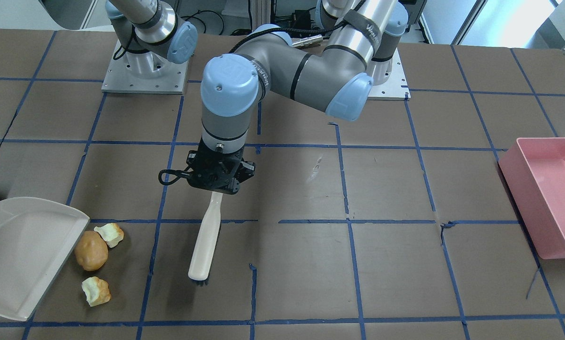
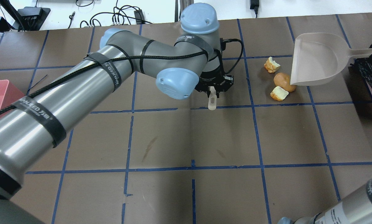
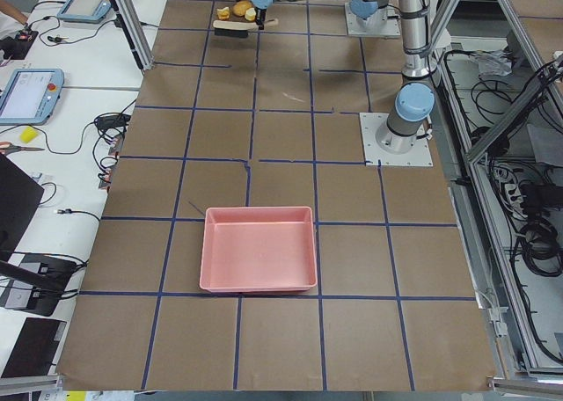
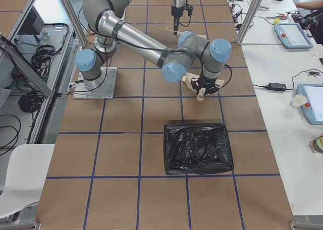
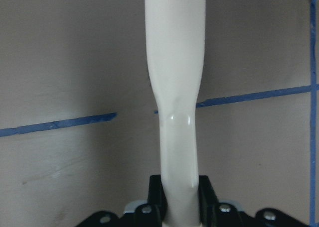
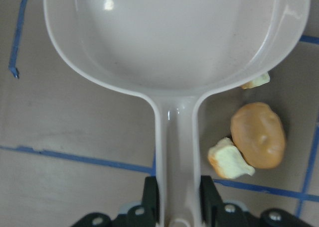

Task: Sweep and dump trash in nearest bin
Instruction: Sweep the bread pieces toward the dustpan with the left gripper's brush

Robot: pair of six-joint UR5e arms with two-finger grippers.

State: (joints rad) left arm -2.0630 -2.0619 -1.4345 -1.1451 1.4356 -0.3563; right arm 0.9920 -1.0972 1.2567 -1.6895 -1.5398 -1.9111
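Note:
The trash lies in a cluster: an orange-brown lump (image 1: 91, 250) and two pale bitten chunks (image 1: 110, 234) (image 1: 96, 291). In the overhead view the lump (image 2: 284, 80) sits at the lip of the white dustpan (image 2: 316, 59), with the chunks (image 2: 272, 65) (image 2: 279, 93) on either side of it. My right gripper (image 6: 177, 207) is shut on the dustpan's handle. My left gripper (image 1: 216, 182) is shut on the handle of the cream brush (image 1: 206, 245). The brush's head is in the air above the table about one tile from the trash.
A pink bin (image 1: 547, 198) stands at the table's end on my left. A black-lined bin (image 4: 197, 147) stands at the end on my right, close to the dustpan. The brown table has a blue tape grid.

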